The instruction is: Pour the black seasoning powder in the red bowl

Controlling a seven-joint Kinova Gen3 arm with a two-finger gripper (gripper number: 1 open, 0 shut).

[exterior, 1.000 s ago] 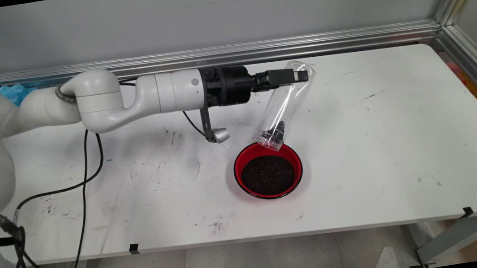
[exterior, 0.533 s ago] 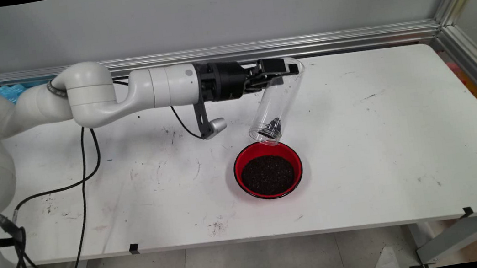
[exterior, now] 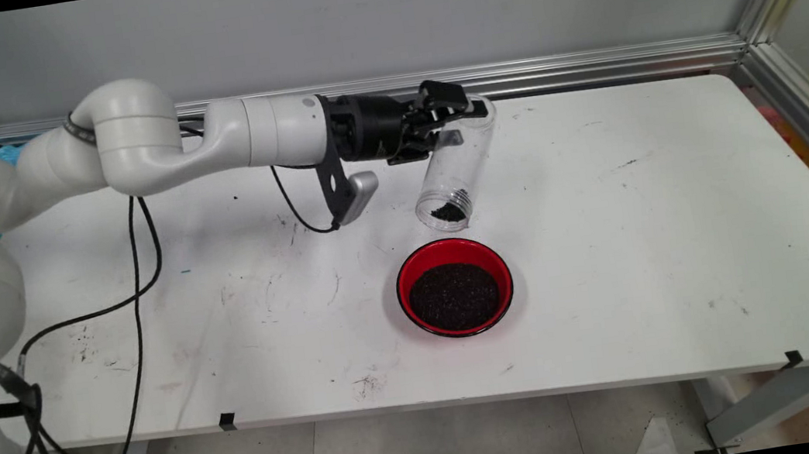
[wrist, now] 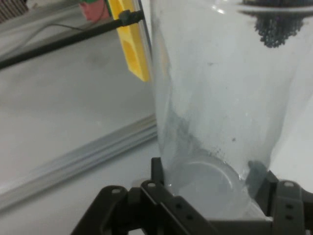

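Black claw [exterior: 453, 113] is clamped on the closed end of a clear jar [exterior: 454, 173], tipped mouth-down in the air. Some dark grains [exterior: 447, 213] sit at its mouth. Just past it, a red bowl [exterior: 455, 287] of grains rests on the table [exterior: 649, 242].

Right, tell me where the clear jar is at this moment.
In the main view the clear jar hangs tilted in the gripper, mouth down, above the table just behind the red bowl of dark grains.

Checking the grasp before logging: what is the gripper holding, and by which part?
The gripper holds the clear plastic jar near its closed base end, mouth tilted down.
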